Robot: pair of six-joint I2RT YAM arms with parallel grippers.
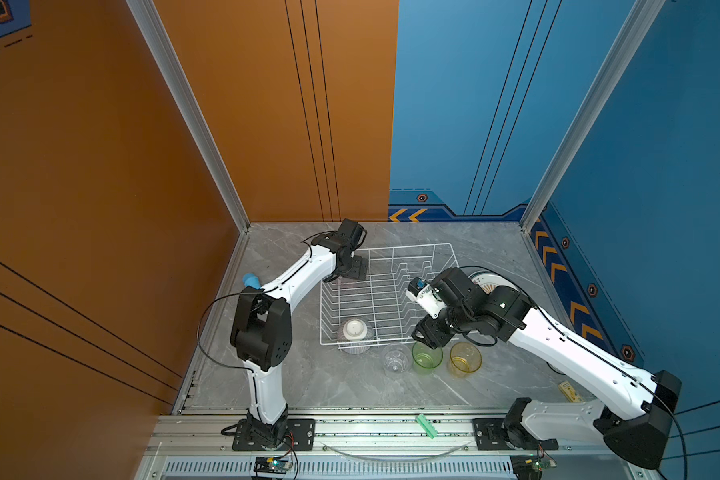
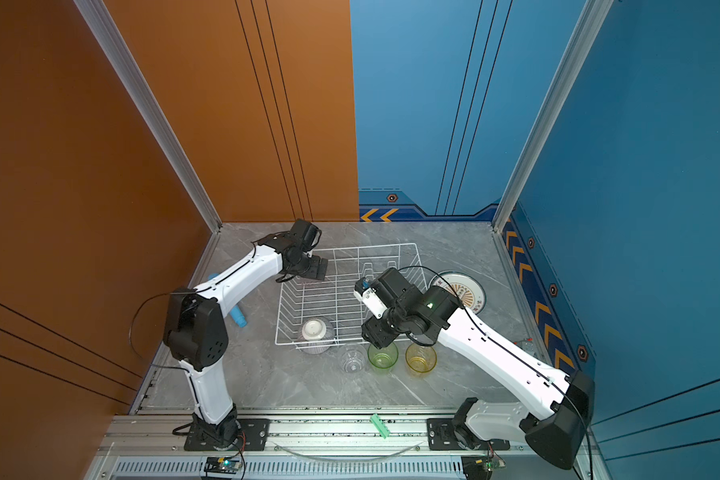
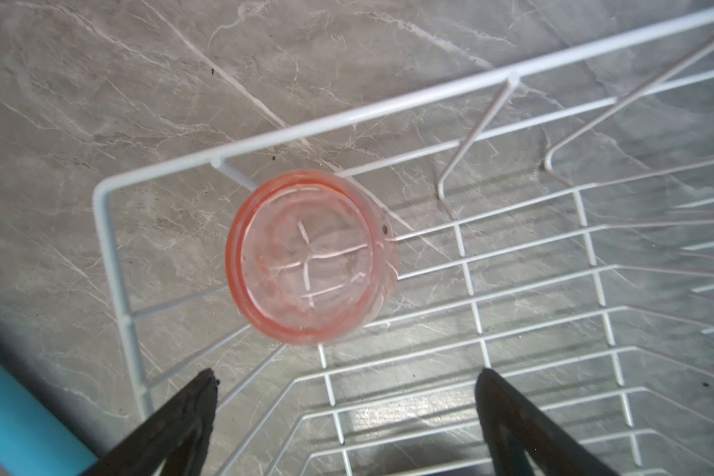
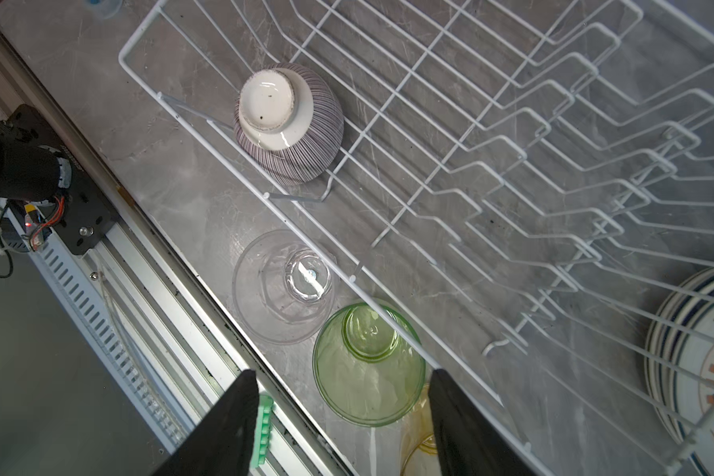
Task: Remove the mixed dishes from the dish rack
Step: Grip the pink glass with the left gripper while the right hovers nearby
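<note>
White wire rack [image 1: 408, 246]: mid tabletop, flared sides.
Pink tumbler [image 3: 312, 257]: translucent, rack's far-left corner.
Bowl [image 1: 354, 332]: striped, upside down, rack's near-left corner.
Clear tumbler [image 1: 395, 360], green tumbler [image 1: 427, 356], yellow tumbler [image 1: 465, 358]: mouths up, row on tabletop along rack's near side.
Plates [image 2: 460, 291]: ringed stack beside rack's right side.
Left gripper [image 3: 347, 372]: spread wide above pink tumbler.
Right gripper [image 4: 343, 371]: spread well above green tumbler.
</note>
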